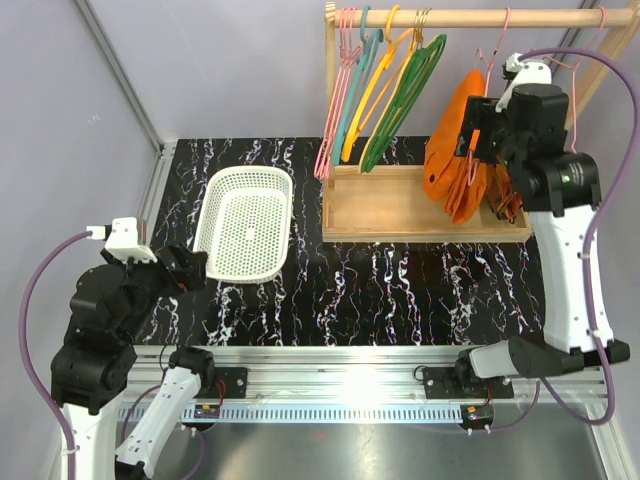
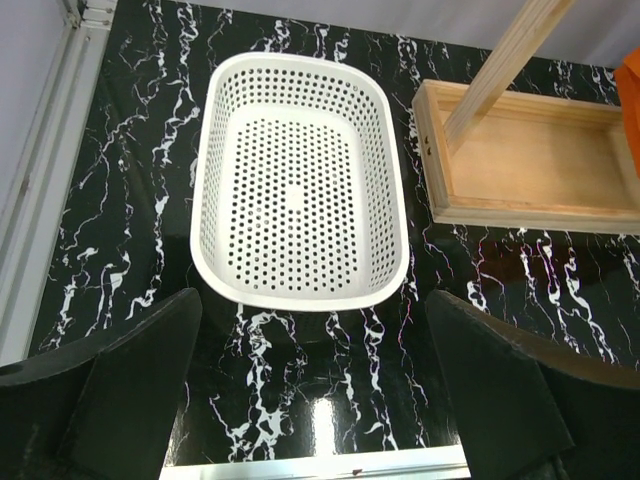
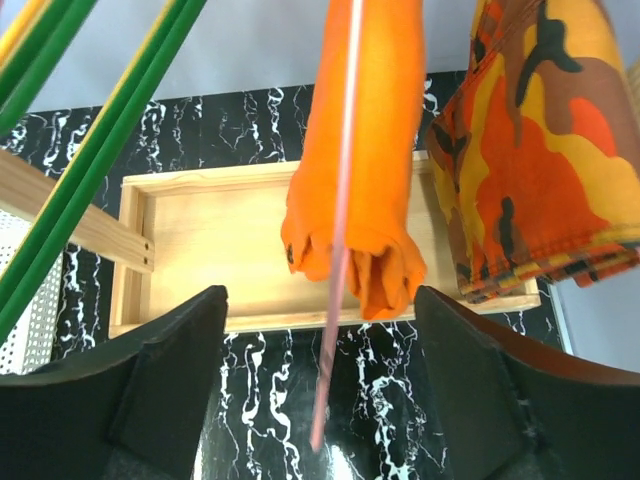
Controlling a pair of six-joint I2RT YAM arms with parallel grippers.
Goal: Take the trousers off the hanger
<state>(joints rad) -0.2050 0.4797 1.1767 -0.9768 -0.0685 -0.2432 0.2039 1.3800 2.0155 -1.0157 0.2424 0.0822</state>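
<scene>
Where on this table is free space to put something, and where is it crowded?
Free: marbled tabletop between white basket and wooden tray, and before the tray. Crowded: tray's right end, under trousers and camouflage garment.

No text or label is legible (on anything).

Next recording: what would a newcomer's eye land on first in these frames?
The bright orange trousers, hanging on a thin pink hanger from the wooden rail at the far right, stand out most, with the right gripper raised in front of them, jaws apart. A camouflage garment hangs just beside them. On the black marbled table, the empty white basket sits left of centre, ahead of the open left gripper.
</scene>
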